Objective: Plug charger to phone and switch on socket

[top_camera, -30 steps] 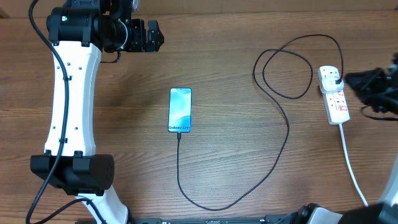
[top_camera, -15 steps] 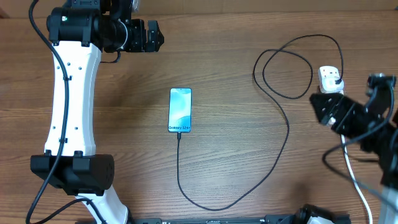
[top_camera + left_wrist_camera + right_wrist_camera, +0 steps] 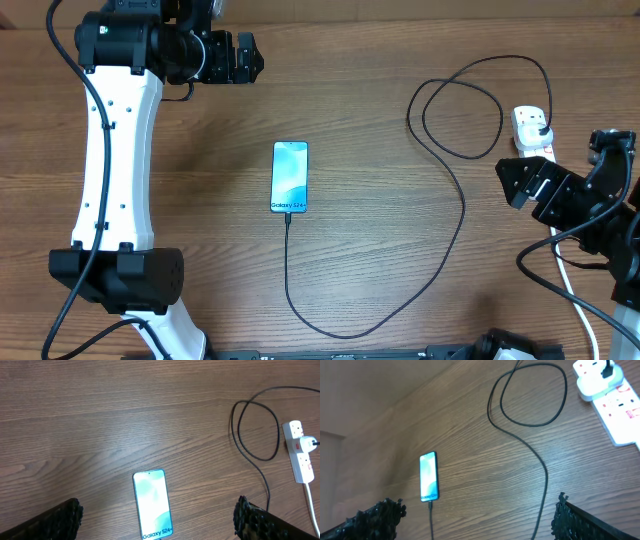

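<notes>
The phone [image 3: 290,177] lies face up near the middle of the table [image 3: 380,60], screen lit, with the charger [image 3: 463,215] meeting its lower edge. The cable curves toward the near edge, swings right, loops once and ends in a plug seated in the far end of the socket [image 3: 530,126] by the right edge. Your right gripper [image 3: 514,184] hovers high above the table, its fingers spread wide and holding nothing. Its arm hides the strip's near half from overhead. Your left gripper [image 3: 250,58] sits at the far left, well apart from the phone, also wide and holding nothing. You cannot read how the red switches stand. Open wood lies between the phone and the cable loop.
</notes>
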You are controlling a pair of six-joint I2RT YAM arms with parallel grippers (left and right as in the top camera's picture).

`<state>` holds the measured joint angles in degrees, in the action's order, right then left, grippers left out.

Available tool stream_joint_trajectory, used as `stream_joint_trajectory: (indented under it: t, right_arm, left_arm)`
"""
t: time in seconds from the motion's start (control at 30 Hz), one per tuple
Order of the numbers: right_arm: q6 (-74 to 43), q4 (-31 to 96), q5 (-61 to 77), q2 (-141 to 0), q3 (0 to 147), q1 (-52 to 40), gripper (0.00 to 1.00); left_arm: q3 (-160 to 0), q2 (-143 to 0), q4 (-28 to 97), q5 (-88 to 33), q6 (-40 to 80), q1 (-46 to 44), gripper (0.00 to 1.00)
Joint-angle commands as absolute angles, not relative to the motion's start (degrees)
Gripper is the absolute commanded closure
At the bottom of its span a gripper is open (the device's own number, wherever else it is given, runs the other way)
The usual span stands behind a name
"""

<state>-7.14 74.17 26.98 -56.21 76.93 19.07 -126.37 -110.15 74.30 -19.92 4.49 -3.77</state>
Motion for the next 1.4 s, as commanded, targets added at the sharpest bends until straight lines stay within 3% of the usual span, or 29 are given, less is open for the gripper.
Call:
stream_joint_trajectory:
  t: [0.0, 0.17, 0.33, 0.83, 1.1, 1.37]
  right_arm:
    - [-4.14, 73.84, 26.57, -55.86, 77.32, 18.92, 0.00]
    - [-4.16, 69.21, 25.85, -54.35, 75.57, 17.82, 0.00]
    - [-4.21, 51.05, 14.24, -46.68, 65.93, 5.67, 0.00]
    - [-4.43, 1.48, 8.82, -14.39, 16.10, -2.68, 0.00]
    - [-4.43, -2.09, 8.38, -3.92, 4.01, -2.68, 0.00]
    - [-4.45, 2.35, 8.64, -0.12, 0.43, -2.76, 0.00]
  left_arm:
    - [-126.45, -110.67, 74.35, -20.36, 4.27, -4.14, 0.00]
    - [-126.45, -110.67, 74.35, -20.36, 4.27, -4.14, 0.00]
    - [-126.45, -110.67, 74.35, -20.36, 4.27, -4.14, 0.00]
    - [-126.45, -110.67, 74.35, -20.36, 4.27, -4.14, 0.00]
    - [-126.45, -110.67, 74.35, -20.36, 4.27, -4.14, 0.00]
    - [-126.45, -110.67, 74.35, -20.36, 4.27, -4.14, 0.00]
